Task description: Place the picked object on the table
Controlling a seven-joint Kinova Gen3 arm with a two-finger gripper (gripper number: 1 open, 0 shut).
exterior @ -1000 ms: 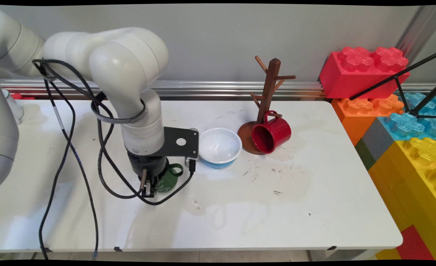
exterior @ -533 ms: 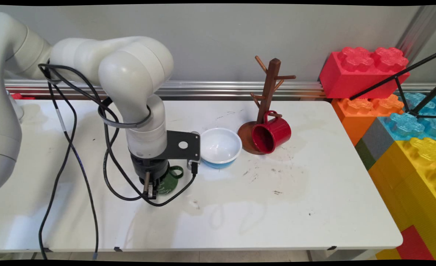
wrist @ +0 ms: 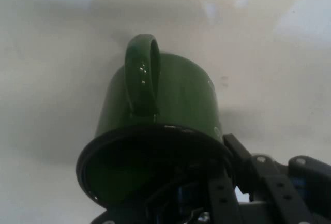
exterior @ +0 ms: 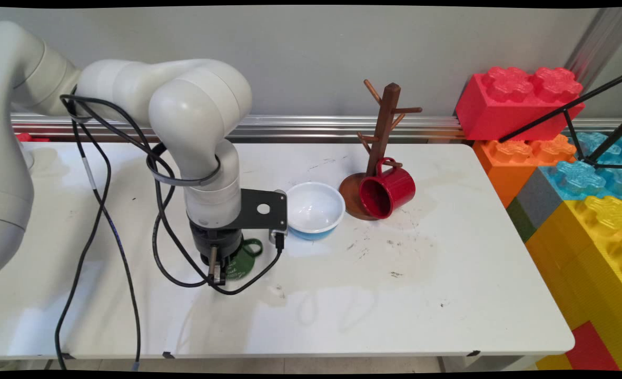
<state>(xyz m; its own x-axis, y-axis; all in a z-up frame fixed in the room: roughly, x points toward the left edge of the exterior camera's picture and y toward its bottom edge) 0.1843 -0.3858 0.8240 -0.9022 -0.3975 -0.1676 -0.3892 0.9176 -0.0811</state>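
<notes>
Green mug (wrist: pixel 170 100) is in the claw (exterior: pixel 217 275). The claw is pinched shut on the mug's rim. One finger goes inside the mug and one finger presses on the outside. The mug's handle sticks out on the side away from the claw. The mug hangs just under the claw and leans a bit. The pictures do not show if its bottom touches the white table (exterior: pixel 395 295) or is a tiny bit above it.

So the grabbing part looks done. The mug is low, close to the table. It is not in or on anything else.

A white and blue bowl (exterior: pixel 313 209) sits near the claw, on its right side in the main view. It has nothing in it. Farther off on that same side is a brown wooden mug tree (exterior: pixel 384 126). A red mug (exterior: pixel 387 192) hangs low on the tree, close to its round foot. Black cables (exterior: pixel 105 210) hang from the arm on the claw's other side.

One second ago the claw and the green mug were a little higher. Now both have come down a small way. The bowl, the red mug and the tree have not moved.
</notes>
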